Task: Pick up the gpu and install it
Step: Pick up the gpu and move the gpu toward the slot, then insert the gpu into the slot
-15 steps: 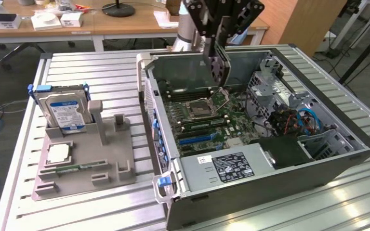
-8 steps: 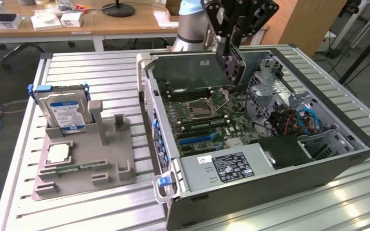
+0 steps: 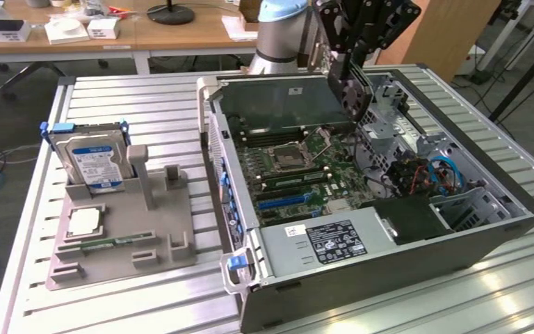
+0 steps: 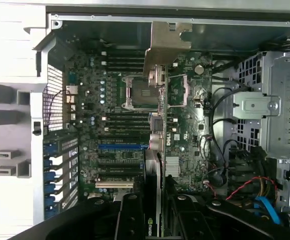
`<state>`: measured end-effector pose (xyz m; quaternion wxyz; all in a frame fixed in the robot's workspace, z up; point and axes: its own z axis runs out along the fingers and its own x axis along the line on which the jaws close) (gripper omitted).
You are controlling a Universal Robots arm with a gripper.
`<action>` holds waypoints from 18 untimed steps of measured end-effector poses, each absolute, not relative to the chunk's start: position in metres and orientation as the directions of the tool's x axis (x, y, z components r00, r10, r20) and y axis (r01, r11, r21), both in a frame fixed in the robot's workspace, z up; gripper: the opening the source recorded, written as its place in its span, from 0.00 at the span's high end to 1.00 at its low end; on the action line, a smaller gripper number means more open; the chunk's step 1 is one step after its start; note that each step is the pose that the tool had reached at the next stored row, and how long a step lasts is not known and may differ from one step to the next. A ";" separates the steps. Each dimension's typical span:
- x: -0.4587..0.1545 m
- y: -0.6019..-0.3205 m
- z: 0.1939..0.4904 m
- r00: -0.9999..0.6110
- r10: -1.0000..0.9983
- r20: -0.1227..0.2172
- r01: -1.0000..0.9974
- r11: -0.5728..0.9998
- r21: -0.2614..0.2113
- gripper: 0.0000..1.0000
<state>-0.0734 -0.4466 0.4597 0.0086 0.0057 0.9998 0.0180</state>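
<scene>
My gripper (image 3: 352,59) hangs over the open computer case (image 3: 489,240), shut on the gpu (image 3: 357,97). The gpu is a dark slim card and hangs upright above the motherboard (image 3: 290,163), near the case's far end. In the wrist view the gpu (image 4: 155,150) runs edge-on between my black fingers (image 4: 130,220). Its grey metal bracket (image 4: 167,45) is at the end away from me. The card floats over the CPU socket (image 4: 142,92), and the blue slot (image 4: 122,146) lies beside its edge.
A grey fixture (image 3: 147,236) on the exterior view's left holds a hard drive (image 3: 91,160), a CPU (image 3: 83,221) and a memory stick (image 3: 114,243). Drive cages and cables (image 3: 434,174) fill the case's other side. A desk (image 3: 156,31) stands behind.
</scene>
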 end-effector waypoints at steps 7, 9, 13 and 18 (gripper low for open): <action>-0.065 -0.447 0.460 -1.000 0.012 -0.017 0.011 0.999 0.036 0.74; -0.064 -0.447 0.460 -1.000 0.012 -0.017 0.011 0.999 0.036 0.74; -0.064 -0.447 0.460 -1.000 0.012 -0.017 0.011 0.999 0.036 0.74; -0.064 -0.447 0.460 -1.000 0.012 -0.017 0.011 0.999 0.036 0.74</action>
